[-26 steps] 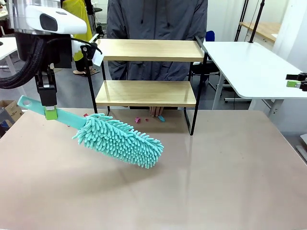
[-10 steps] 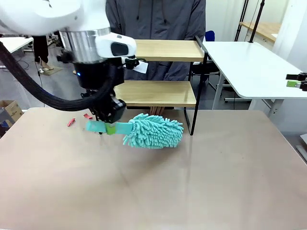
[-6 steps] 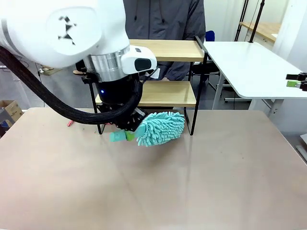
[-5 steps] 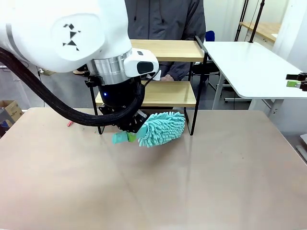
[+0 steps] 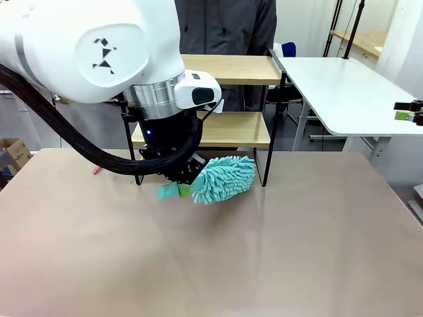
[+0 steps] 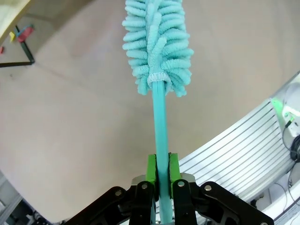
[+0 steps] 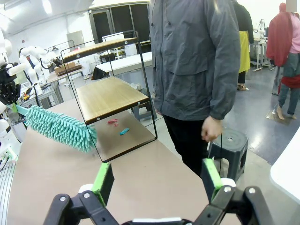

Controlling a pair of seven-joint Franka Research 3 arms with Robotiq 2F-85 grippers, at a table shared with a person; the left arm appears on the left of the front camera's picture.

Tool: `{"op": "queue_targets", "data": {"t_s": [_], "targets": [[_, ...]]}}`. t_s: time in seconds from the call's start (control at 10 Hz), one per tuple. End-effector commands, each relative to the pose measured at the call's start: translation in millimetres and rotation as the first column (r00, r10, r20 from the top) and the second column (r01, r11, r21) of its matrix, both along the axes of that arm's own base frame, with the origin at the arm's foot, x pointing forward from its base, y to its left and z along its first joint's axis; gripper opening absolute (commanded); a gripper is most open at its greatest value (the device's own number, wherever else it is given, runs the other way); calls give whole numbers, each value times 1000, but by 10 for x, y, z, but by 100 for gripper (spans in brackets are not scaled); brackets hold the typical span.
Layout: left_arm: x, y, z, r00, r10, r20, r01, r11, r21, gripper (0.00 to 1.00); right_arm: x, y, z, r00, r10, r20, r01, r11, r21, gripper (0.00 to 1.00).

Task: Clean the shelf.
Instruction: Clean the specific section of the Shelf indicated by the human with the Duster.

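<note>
Our left claw (image 6: 160,174) clamps the handle of the teal duster (image 5: 225,178), head low by the shelf (image 5: 232,129) at the far edge of the worktop (image 5: 277,251); our right claw (image 7: 157,180) gapes wide.

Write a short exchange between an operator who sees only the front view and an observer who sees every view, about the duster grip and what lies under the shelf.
Operator: The arm blocks my sight of the grip. Is the tool held?
Observer: Yes, the left claw is shut on the handle of the duster.
Operator: Is anything lying beneath the shelf?
Observer: A pink scrap and a teal scrap lie on the table under the shelf.
</note>
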State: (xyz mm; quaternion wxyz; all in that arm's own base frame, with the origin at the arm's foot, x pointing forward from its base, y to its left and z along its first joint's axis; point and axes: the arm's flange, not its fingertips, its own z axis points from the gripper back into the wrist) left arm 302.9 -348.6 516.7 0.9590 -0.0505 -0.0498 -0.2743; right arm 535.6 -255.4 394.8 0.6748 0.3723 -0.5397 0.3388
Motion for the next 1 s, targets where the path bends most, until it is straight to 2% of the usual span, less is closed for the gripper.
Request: {"op": "queue_targets", "data": {"t_s": [0.0,0.3,0.5,0.9], "targets": [[18,-228,-172,991,124,46,-121,990,-74,13,3,10,25,1000,0,-2,0,1000,-3,100],[9,-562,-419,948,291,127,-276,953,-125,13,3,10,25,1000,0,-2,0,1000,-3,100],[-23,-827,-581,916,357,180,-332,930,-158,13,3,10,25,1000,0,-2,0,1000,-3,100],[107,-1319,-1056,867,460,191,-413,878,-242,13,3,10,25,1000,0,-2,0,1000,-3,100]]}}
